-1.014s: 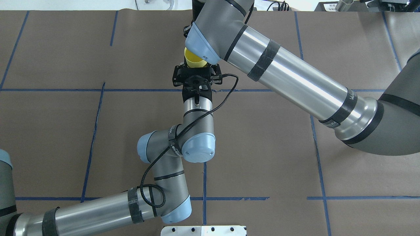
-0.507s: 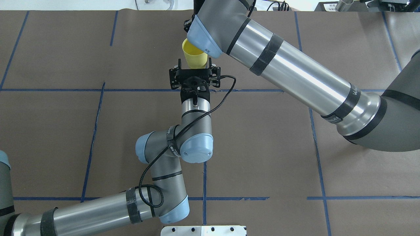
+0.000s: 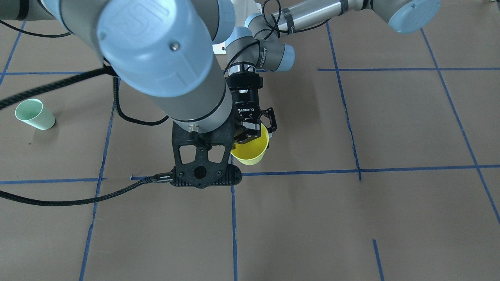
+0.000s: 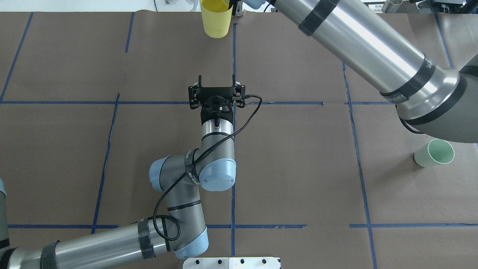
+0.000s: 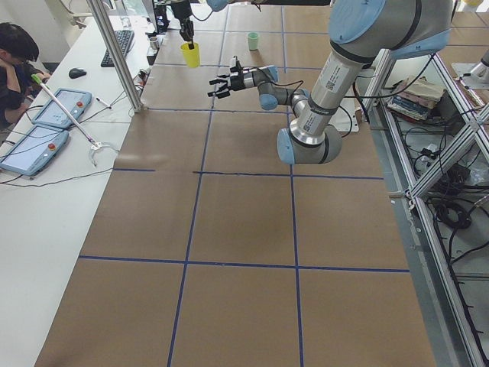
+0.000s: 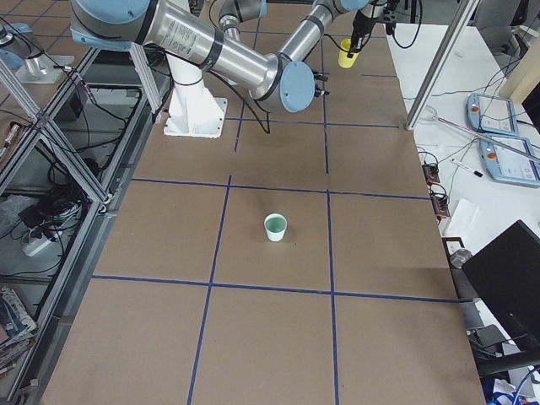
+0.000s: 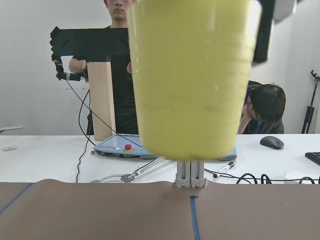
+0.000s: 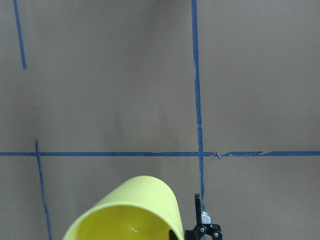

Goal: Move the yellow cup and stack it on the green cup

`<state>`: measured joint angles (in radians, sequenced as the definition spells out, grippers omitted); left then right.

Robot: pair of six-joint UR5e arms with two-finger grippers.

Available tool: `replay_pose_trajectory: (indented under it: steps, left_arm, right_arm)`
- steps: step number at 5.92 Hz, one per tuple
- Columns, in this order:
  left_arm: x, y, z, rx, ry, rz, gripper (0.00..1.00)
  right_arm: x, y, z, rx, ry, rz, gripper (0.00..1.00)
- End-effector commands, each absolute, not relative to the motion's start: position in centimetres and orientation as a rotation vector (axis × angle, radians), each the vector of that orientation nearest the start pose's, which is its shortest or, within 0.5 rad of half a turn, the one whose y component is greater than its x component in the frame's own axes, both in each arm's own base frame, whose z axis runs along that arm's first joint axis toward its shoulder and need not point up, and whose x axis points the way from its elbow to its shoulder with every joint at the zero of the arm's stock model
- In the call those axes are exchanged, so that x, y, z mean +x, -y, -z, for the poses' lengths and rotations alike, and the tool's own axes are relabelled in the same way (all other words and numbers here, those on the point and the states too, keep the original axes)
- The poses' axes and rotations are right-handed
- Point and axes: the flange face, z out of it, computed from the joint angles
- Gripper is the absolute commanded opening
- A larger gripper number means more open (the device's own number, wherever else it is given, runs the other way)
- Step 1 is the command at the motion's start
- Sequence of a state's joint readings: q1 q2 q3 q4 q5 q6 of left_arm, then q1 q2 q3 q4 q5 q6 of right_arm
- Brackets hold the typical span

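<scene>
The yellow cup (image 4: 214,20) hangs in the air over the table's far edge, upright, pinched at its rim by my right gripper (image 4: 231,8), which is shut on it. In the right wrist view the cup (image 8: 132,212) sits at the bottom with one black fingertip (image 8: 199,222) beside it. My left gripper (image 4: 216,78) is open and empty, in front of the cup and apart from it. The cup fills the upper middle of the left wrist view (image 7: 192,75). The green cup (image 4: 434,152) stands upright on the table at the right, also seen from the front (image 3: 34,114).
Brown paper with blue tape lines (image 4: 233,56) covers the table. My right arm (image 4: 366,48) spans the upper right, just above the green cup. Operators sit beyond the far edge at a white desk (image 5: 46,153) with tablets and a metal post (image 5: 114,53).
The left gripper has opened and let go of the yellow cup. The right arm has carried the cup up and away toward the far edge, uncovering the green cup. The left gripper has drawn back slightly.
</scene>
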<state>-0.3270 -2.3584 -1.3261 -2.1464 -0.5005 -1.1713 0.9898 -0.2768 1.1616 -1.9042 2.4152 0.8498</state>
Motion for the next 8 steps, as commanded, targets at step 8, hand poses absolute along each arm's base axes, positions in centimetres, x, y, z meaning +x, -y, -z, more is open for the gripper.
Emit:
replay_pose_trajectory:
  steps: [8]
  left_arm:
    - [34.0,49.6,-23.3,0.433,-0.704,-0.007,1.00]
  right_arm:
    - [-16.2,49.7,-30.3,0.092,0.855,0.166,0.00]
